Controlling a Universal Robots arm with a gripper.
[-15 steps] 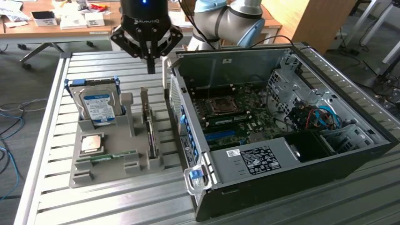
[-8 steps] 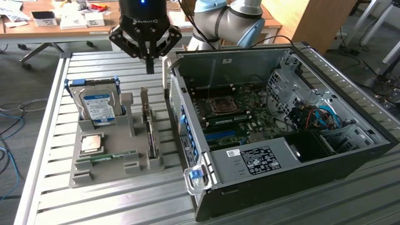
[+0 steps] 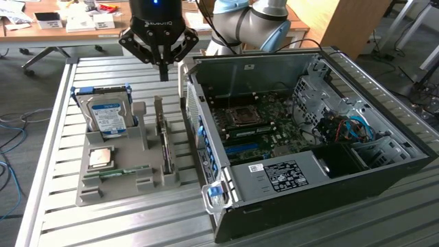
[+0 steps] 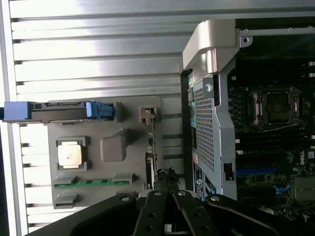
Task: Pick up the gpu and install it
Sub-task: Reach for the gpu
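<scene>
The gpu [image 3: 164,146] stands on its edge in a slot of the grey holder tray [image 3: 147,139], its silver bracket end toward the back of the table. In the wrist view the gpu [image 4: 150,147] appears edge-on as a thin strip in the tray [image 4: 118,147]. My gripper [image 3: 164,76] hangs above the card's back end, clear of it, with its fingers shut together and nothing between them. Seen from the wrist, the gripper [image 4: 169,189] sits just over the card's line. The open computer case [image 3: 309,139] lies beside the tray, with a blue slot [image 3: 243,150] on its motherboard.
In the tray a silver hard drive [image 3: 107,116] stands upright, and a CPU [image 3: 101,157] lies flat and a green RAM stick [image 3: 125,172] stands on its long edge. The case wall [image 4: 209,123] rises close beside the gpu. The slatted metal table [image 3: 103,226] stretches in front; a desk [image 3: 69,28] with clutter stands behind.
</scene>
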